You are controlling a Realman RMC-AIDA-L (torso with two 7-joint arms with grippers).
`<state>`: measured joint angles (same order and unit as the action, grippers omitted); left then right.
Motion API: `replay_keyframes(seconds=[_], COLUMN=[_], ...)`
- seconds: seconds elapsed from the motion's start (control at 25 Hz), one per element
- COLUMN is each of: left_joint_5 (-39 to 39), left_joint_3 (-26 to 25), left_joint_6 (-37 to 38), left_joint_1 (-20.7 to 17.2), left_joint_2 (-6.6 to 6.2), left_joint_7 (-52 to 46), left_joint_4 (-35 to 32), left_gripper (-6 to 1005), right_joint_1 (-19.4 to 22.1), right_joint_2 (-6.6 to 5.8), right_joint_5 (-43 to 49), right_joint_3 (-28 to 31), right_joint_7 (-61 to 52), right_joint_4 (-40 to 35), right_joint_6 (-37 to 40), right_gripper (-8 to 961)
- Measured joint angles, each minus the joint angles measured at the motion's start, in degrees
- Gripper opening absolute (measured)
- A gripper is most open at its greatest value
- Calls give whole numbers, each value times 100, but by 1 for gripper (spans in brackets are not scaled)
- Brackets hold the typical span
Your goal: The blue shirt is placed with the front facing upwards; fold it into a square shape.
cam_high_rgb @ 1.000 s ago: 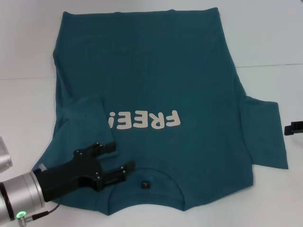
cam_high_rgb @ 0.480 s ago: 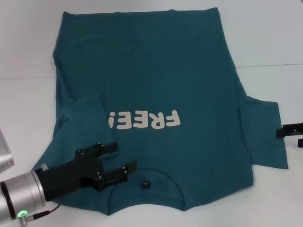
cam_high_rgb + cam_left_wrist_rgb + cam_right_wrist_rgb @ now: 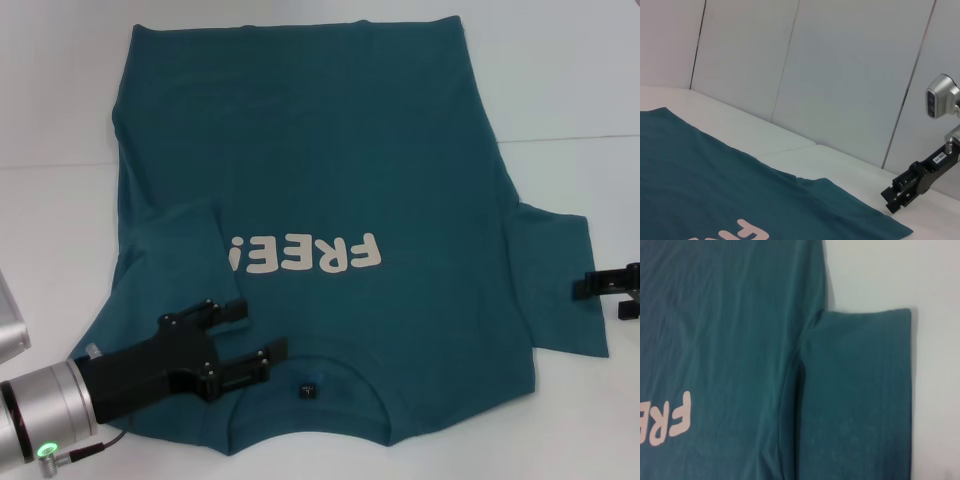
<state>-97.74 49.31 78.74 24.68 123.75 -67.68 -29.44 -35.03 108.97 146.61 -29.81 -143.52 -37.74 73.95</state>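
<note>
Left claw (image 3: pixel 247 335) over collar-near blue shirt (image 3: pixel 330 170)

a white table (image 3: pixel 580 80) fills the scene, its surface plain and smooth. a thin seam (image 3: pixel 570 138) runs across it in the head view, perhaps where two tabletops meet. behind it, in the left wrist view, stands a pale panelled wall (image 3: pixel 850 75) with narrow vertical joints.
</note>
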Motion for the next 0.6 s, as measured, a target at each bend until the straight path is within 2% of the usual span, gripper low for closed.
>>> replay_keyframes(seconds=[0.6], left_joint_5=[0], left_joint_3=[6], left_joint_6=[-46], left_joint_1=[20], left_joint_2=[7], left_joint_7=[-7], left_joint_4=[0], left_gripper=[830], right_joint_1=[-60], right_joint_2=[54], right_joint_5=[-50], right_joint_3=[-50], right_joint_7=[77], right_joint_4=[245], right_joint_6=[-203], right_gripper=[919])
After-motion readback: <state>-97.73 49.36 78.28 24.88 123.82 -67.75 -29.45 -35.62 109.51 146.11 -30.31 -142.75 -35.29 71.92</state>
